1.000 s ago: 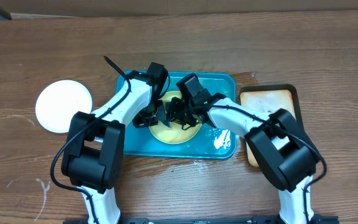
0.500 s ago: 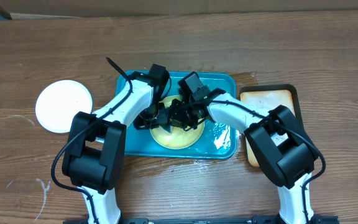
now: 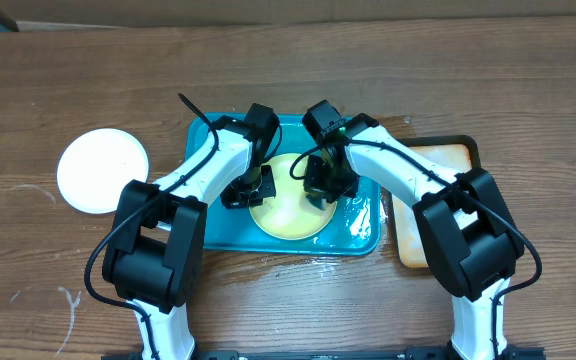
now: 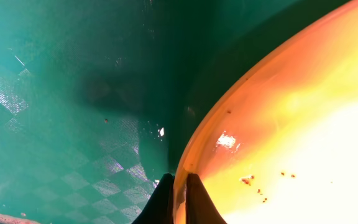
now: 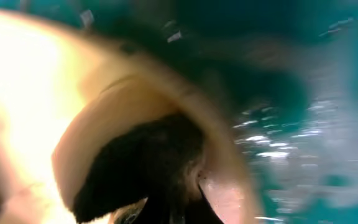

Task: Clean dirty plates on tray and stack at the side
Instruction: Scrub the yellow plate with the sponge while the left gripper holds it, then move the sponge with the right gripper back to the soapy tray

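A pale yellow-green plate [image 3: 286,208] lies in the teal tray [image 3: 208,235]. My left gripper [image 3: 251,190] is shut on the plate's left rim; the left wrist view shows its fingers [image 4: 179,186] pinching the rim of the plate [image 4: 303,124], which carries small brown specks, above the wet tray floor [image 4: 73,93]. My right gripper [image 3: 320,188] is over the plate's right part. Its view is blurred: the fingers [image 5: 185,202] hold a dark fuzzy scrubber [image 5: 135,158] against the plate [image 5: 17,74], with the tray [image 5: 316,124] beyond. A clean white plate [image 3: 103,170] lies on the table left of the tray.
A smaller black-rimmed tan stained tray [image 3: 438,160] sits right of the teal tray, partly under my right arm. Water pools in the teal tray's right end [image 3: 360,225]. Bare wooden table [image 3: 48,270] surrounds it.
My right gripper has swept with the scrubber from the plate's middle-left to its right side. The plate has shifted slightly right. My left gripper keeps its hold on the rim.
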